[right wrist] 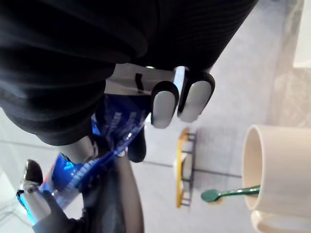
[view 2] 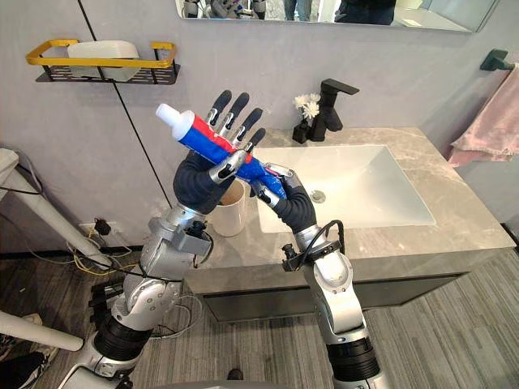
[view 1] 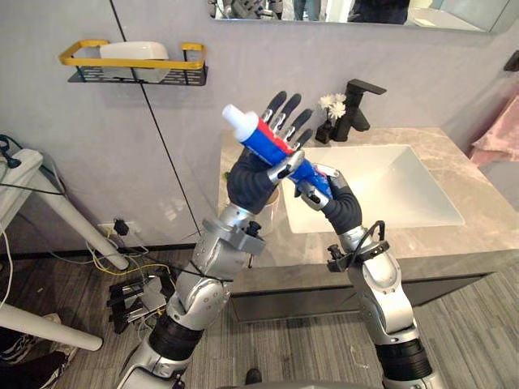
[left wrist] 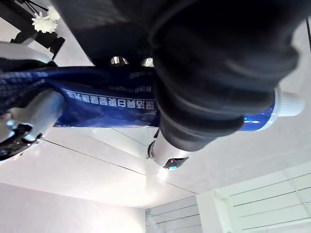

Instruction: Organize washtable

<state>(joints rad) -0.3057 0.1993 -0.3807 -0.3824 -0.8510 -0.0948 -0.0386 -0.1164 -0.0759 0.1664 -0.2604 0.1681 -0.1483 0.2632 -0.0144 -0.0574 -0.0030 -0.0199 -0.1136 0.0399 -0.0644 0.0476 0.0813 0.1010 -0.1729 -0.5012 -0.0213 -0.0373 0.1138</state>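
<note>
While the washtable job looks only partly done, a black-and-yellow wall rack (view 1: 134, 71) holding a white object hangs well to the left of the sink (view 1: 389, 190) and higher up; nothing else can be seen on it

Nearer the sink, and raised above its left rim, the robot's left hand (view 1: 285, 123) points its fingers straight up and spread, with the thumb folded across a blue, red and white toothpaste tube (view 1: 263, 139), pinning it against the palm

The tube slants through the air, white cap up and away from the sink, flat tail down toward it, so it touches nothing but the two hands

Below the tube, just left of the sink, a cream cup (view 2: 229, 209) stands on the marble surface (view 1: 486, 219) with a green toothbrush (right wrist: 228, 194) already in it

At the sink's left edge the right hand (view 1: 332, 200) curls its fingers round the tube's tail

Behind the sink stand white flowers (view 1: 332, 103) and a black faucet (view 1: 357, 105); a pink towel (view 1: 495, 134) hangs to its far right

By the look of it, the brush is stowed and the tube is mid-handover, with its resting place, cup or rack, yet to be reached
</note>
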